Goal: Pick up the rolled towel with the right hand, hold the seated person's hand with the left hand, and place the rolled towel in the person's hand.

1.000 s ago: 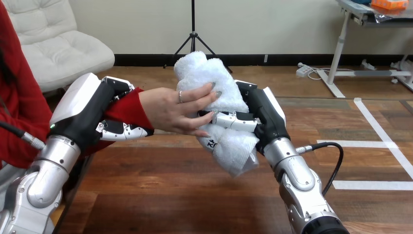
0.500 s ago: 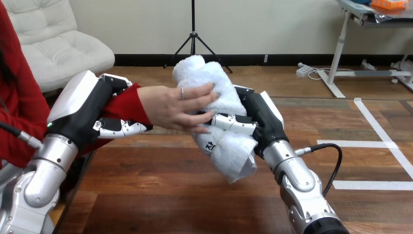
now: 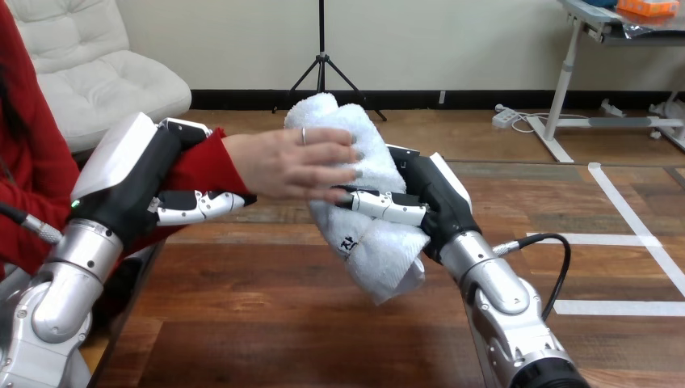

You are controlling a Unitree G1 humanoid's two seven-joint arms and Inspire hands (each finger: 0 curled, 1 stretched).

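In the head view your right hand [image 3: 422,204] is clenched round the middle of the rolled towel [image 3: 367,242], and the person's hand [image 3: 295,166] lies over the towel's upper part, just beside that hand. Your left hand [image 3: 149,190] curls round the person's wrist [image 3: 200,166] in its red sleeve. Steady the wrist, press the towel into the palm, and loosen your right grip only once the person's grasp closes on it.

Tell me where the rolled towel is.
Head view, centre: the rolled towel is held up by the right hand, with the person's hand resting on its upper left side.
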